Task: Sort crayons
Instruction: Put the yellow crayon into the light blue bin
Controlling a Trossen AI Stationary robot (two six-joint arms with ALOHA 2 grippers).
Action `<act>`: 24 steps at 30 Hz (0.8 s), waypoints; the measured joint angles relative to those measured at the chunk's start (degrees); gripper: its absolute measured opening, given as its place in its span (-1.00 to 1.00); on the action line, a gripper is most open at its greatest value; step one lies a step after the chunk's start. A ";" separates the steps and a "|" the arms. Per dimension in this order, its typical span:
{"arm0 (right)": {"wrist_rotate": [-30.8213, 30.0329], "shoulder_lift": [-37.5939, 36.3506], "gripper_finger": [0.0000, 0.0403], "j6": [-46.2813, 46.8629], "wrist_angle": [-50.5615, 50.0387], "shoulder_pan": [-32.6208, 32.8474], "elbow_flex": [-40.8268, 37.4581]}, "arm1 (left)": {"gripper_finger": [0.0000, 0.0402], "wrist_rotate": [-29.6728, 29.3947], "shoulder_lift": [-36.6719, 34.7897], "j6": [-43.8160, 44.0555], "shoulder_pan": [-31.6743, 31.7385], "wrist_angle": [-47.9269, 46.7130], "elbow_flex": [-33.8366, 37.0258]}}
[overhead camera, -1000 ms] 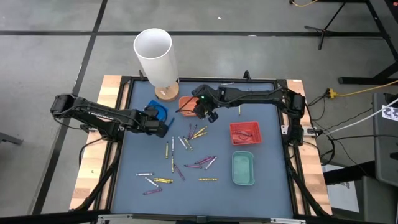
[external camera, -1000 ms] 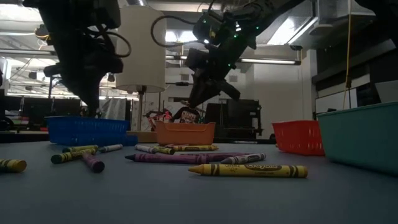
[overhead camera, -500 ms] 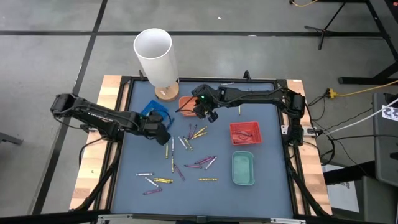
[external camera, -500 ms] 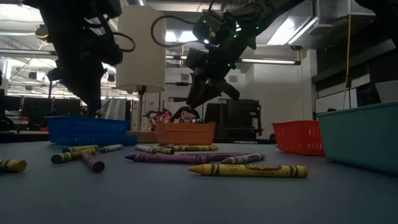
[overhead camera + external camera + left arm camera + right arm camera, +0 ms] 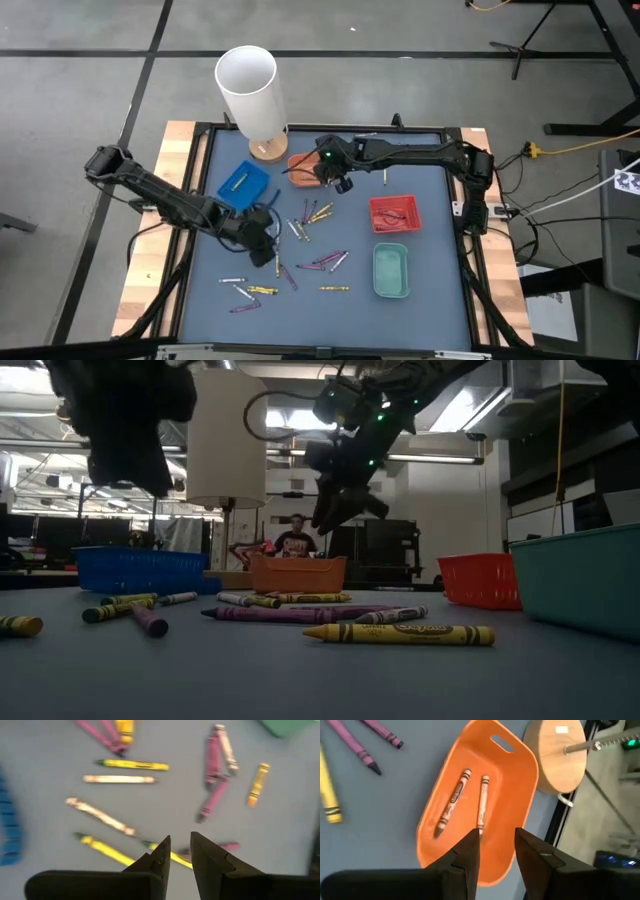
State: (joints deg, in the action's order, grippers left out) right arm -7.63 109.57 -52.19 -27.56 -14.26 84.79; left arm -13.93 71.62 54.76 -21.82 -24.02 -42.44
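Observation:
Several crayons (image 5: 310,215) in yellow, purple, pale and orange lie flat and scattered on the grey-blue table top (image 5: 420,300). My left gripper (image 5: 266,248) hangs over them, near the table's middle left; its fingers (image 5: 161,855) stand a little apart with nothing between them. My right gripper (image 5: 335,180) is open above the orange tray (image 5: 470,810), which holds two pale crayons (image 5: 454,802) lying on its floor. The blue tray (image 5: 243,182) sits left of the orange one.
A red tray (image 5: 393,213) and a green tray (image 5: 390,270) stand on the table's right half. A tall white cylinder on a round wooden foot (image 5: 268,150) stands at the far edge behind the trays. A person (image 5: 295,542) shows in the room beyond.
My left gripper has swung from above the blue tray toward the table's near edge and right, turning as it went, and now hangs over the scattered crayons. The crayons on the table have not moved.

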 joint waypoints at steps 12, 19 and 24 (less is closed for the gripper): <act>7.33 -14.80 -0.39 19.37 -24.00 1.20 -0.09 | -0.70 0.11 10.03 0.04 -11.09 14.37 -0.07; 7.24 -22.91 -0.39 25.28 -32.92 4.85 -0.15 | -0.70 0.18 16.07 0.07 -13.24 17.15 -0.07; 7.22 -28.02 -0.39 29.16 -35.01 6.55 -2.01 | -0.70 4.60 18.29 0.20 -13.25 17.26 -0.07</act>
State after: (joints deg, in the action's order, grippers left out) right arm -0.40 81.55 -23.03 -62.58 -7.72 82.79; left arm -9.34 89.91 54.96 -35.07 -6.76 -42.50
